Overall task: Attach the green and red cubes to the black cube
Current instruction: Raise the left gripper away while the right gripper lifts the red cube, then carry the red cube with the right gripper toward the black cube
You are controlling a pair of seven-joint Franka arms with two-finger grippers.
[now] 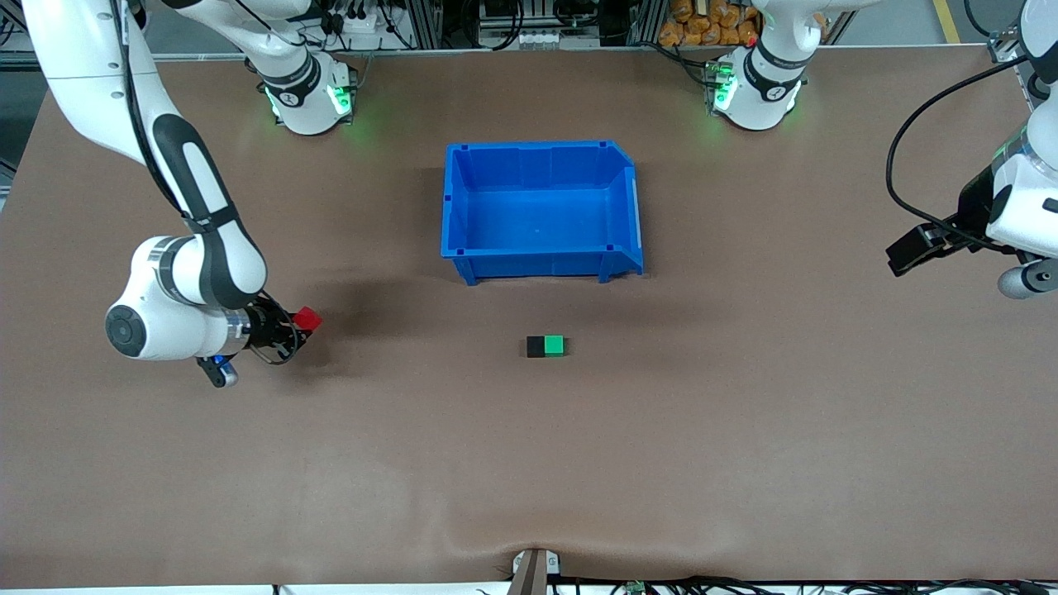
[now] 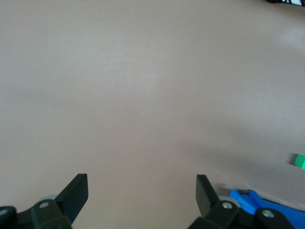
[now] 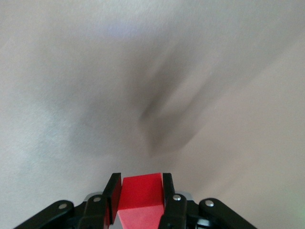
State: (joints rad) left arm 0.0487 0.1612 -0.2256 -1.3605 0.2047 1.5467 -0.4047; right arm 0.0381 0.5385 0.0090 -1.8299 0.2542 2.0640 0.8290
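The right gripper's fingers (image 3: pixel 112 193) pinch the red cube (image 3: pixel 139 198) between them, one black pad flat against each side of it. In the front view the right gripper (image 1: pixel 291 328) is up in the air with the red cube (image 1: pixel 307 318) showing at its tip, over the part of the table (image 1: pixel 744 463) toward the right arm's end, and a dark shadow lies on the brown surface beside it. The right arm reaches down from its base at the table's edge where the robots stand.

The left gripper's fingers (image 2: pixel 76 193) stand spread wide apart with nothing between them; bare table (image 2: pixel 143 95) shows through the gap in the left wrist view. In the front view the left gripper (image 1: pixel 909 250) hangs over the table's edge at the left arm's end, well apart from the cubes; that arm is moving slowly.

The black cube (image 1: pixel 536 347) and the green cube (image 1: pixel 555 345) sit on the table near its middle, touching side by side, the green one on the side toward the left arm's end. Both lie nearer to the front camera than the blue bin (image 1: pixel 463 207), which stands open with nothing in it, between the cubes and the robots' bases. The green cube (image 2: pixel 299 161) and a corner of the blue bin (image 2: pixel 257 202) also show at the margin of the left wrist view.
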